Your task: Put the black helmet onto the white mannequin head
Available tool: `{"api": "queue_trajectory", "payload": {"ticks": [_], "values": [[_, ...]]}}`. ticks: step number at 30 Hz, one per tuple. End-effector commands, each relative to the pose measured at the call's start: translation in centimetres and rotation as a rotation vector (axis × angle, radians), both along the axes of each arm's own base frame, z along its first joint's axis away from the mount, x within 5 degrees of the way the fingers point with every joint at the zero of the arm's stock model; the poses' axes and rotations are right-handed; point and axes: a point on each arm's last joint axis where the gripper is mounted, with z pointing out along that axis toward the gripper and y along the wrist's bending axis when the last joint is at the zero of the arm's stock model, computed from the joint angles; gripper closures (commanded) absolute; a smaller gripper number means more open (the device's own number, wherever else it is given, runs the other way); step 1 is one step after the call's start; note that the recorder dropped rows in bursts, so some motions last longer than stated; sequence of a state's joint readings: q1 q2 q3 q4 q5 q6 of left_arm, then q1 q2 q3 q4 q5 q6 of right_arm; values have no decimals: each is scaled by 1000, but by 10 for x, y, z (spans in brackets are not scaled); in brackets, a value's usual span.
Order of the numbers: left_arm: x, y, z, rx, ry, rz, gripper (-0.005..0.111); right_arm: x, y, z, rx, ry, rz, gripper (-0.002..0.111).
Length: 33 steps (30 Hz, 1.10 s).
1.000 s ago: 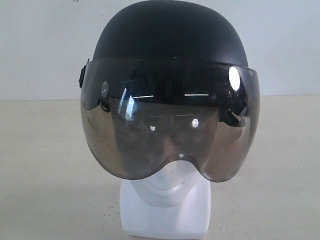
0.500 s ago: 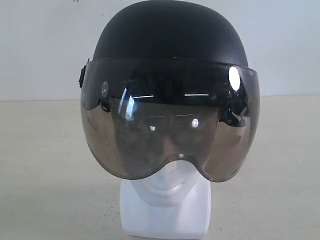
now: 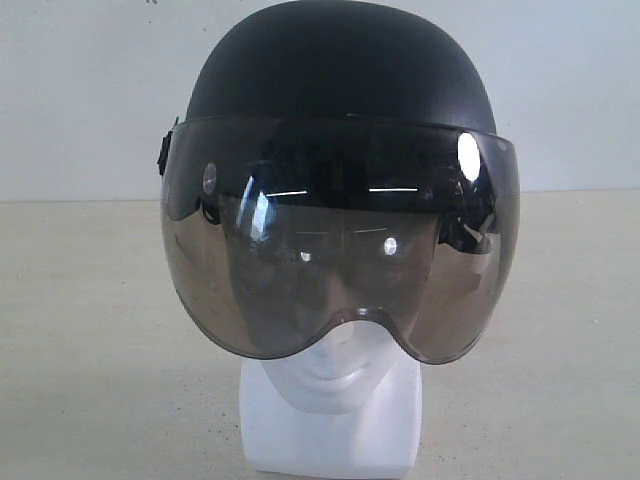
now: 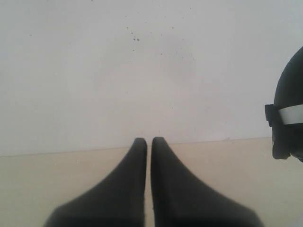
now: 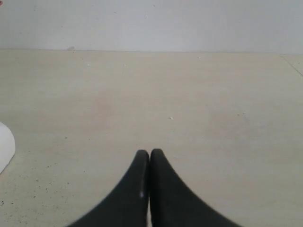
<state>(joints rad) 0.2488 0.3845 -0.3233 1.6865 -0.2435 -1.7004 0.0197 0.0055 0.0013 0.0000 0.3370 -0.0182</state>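
Observation:
The black helmet (image 3: 340, 75) sits upright on the white mannequin head (image 3: 335, 400), filling the middle of the exterior view. Its smoke-tinted visor (image 3: 340, 250) covers the face down to the nose; mouth, chin and neck base show below it. In the left wrist view the helmet's side (image 4: 289, 113) pokes in at the picture's edge, well apart from my left gripper (image 4: 148, 141), whose fingers are shut with only a thin slit and nothing between them. My right gripper (image 5: 149, 152) is shut and empty over bare table. Neither gripper shows in the exterior view.
A pale beige tabletop (image 3: 90, 340) runs back to a white wall (image 3: 80, 90). A white rounded edge (image 5: 4, 146), probably the mannequin base, shows at the border of the right wrist view. The table's corner edge (image 5: 293, 64) is visible there too.

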Motion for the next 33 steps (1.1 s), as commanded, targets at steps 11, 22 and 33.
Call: {"api": "queue_trajectory", "payload": {"ticks": [11, 22, 33], "values": [[-1, 0, 0, -14, -5, 4, 102, 0, 0, 1, -6, -8, -1, 108], [-41, -17, -4, -164, -184, -135, 102, 0, 0, 1, -6, -8, -1, 108], [-62, -12, 6, -971, -377, -256, 102, 0, 0, 1, -6, -10, -1, 108]]}}
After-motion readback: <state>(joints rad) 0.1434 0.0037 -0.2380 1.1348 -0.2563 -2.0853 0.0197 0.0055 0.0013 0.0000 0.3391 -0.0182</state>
